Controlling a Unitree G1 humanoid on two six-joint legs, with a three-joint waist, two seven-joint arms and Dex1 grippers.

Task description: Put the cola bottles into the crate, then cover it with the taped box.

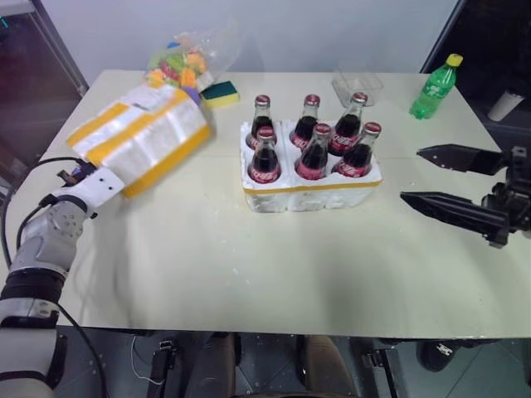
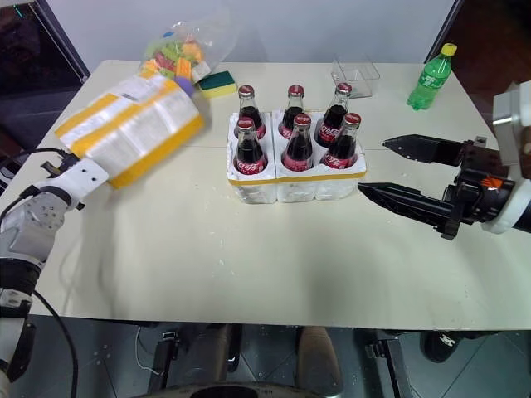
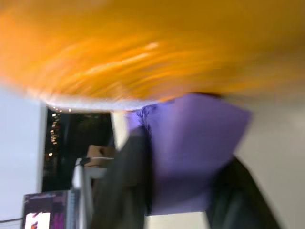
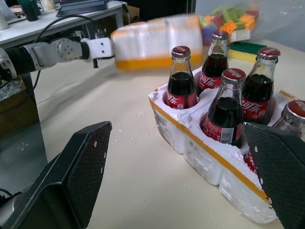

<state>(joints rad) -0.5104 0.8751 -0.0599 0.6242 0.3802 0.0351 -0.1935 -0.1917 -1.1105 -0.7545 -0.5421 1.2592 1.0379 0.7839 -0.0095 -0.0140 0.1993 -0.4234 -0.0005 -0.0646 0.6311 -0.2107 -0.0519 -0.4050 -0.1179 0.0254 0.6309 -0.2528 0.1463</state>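
Several cola bottles (image 1: 314,137) with red caps stand upright in the wells of the crate (image 1: 311,192), a low white foam tray with a thin yellow band, at the table's middle. The taped box (image 1: 141,137), white foam with broad yellow bands and a paper label, hangs tilted above the table's left side. My left gripper (image 1: 119,177) is shut on a purple piece, its fingers hidden by the box. Right of the crate, my right gripper (image 1: 411,175) is open and empty, pointing at the crate, with its fingers (image 4: 81,162) short of the crate's end.
A green bottle (image 1: 434,87) with a yellow cap stands at the back right, beside a clear plastic container (image 1: 358,83). A bag of colourful blocks (image 1: 187,58) and a green and yellow sponge (image 1: 219,93) lie at the back left, behind the box.
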